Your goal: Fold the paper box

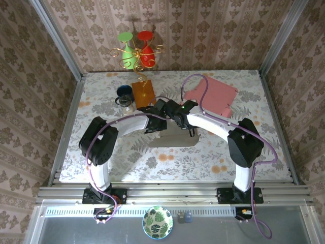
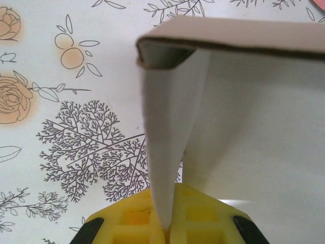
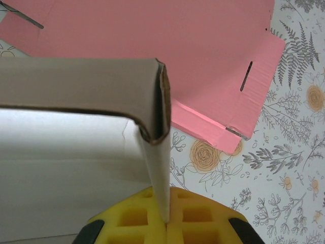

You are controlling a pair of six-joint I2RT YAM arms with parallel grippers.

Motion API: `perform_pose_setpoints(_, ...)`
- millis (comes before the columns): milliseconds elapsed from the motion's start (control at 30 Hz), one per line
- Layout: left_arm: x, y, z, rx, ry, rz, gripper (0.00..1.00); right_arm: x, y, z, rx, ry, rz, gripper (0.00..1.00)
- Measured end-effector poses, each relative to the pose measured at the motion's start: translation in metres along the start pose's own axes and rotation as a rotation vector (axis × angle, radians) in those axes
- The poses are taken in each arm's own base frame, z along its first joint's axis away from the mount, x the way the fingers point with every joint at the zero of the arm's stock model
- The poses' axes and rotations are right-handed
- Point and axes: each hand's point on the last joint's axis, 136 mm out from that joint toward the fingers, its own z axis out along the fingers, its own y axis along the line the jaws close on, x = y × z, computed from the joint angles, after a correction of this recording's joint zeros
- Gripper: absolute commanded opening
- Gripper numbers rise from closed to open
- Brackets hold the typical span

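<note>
The paper box, brown outside and white inside, lies at the middle of the table between both arms. In the left wrist view, my left gripper has its yellow fingers shut on a white side flap of the box, which stands upright under a folded brown edge. My right gripper is shut on the opposite side wall of the box, close under its folded corner. From above, the left gripper and right gripper meet close together over the box's far edge.
A flat pink cardboard sheet lies at the back right, just beyond the box. An orange card, a dark cup and a glass stand at the back left. A gold stand holding an upside-down green and an upside-down red goblet stands in front of the far wall.
</note>
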Motion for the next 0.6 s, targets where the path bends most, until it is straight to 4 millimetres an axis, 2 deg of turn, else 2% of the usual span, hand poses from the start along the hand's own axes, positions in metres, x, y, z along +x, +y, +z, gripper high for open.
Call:
perform_pose_setpoints(133,-0.001,0.003,-0.001,-0.010,-0.010,0.000,0.26,0.000,0.001,0.000,-0.003,0.000,0.000,0.00)
perform_pose_setpoints(300,0.001,0.014,-0.008,-0.038,-0.033,0.010,0.45,0.000,0.002,-0.001,-0.003,-0.007,-0.003,0.00)
perform_pose_setpoints(433,0.005,0.019,-0.013,-0.035,-0.038,0.024,0.54,0.000,0.002,0.000,0.001,-0.010,-0.003,0.00)
perform_pose_setpoints(600,0.011,0.019,-0.016,0.000,-0.025,0.029,0.57,-0.001,0.001,0.001,0.002,-0.010,0.003,0.00)
